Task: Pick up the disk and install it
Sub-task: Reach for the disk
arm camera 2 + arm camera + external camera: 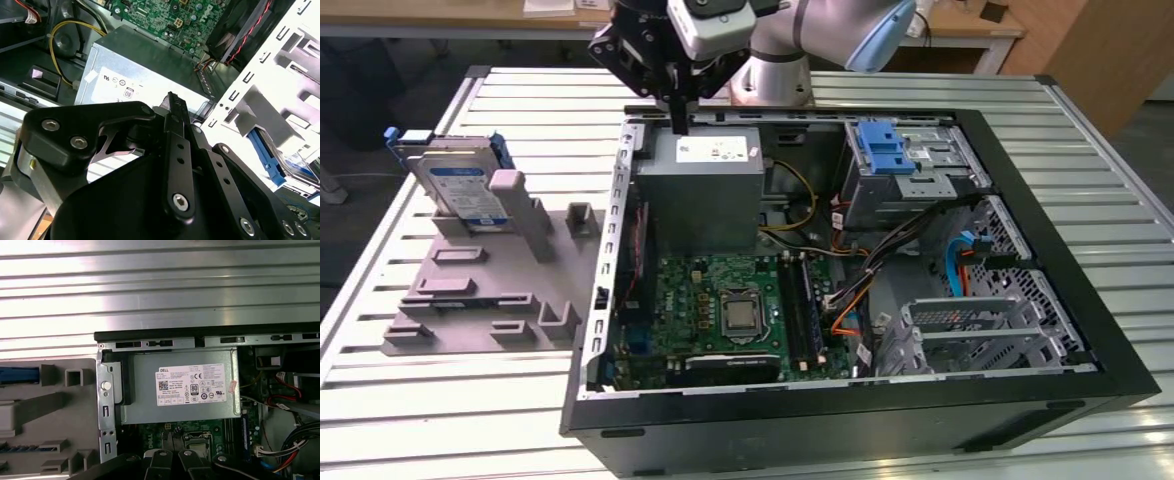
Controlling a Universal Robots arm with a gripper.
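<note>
- Silver disk not yet picked up: it sits in the grey holder, exterior view's left, well apart from the PC case.
- Gripper hangs over the power supply, fingers closed together, nothing held.
- You have pick-up and install both outstanding.
- Disk stands on edge, label face toward the near side, leaning back slightly. Long axis looks approx. upright, not certain.

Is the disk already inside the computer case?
No, the disk stands in the grey holder outside the computer case, at the exterior view's left.
</note>
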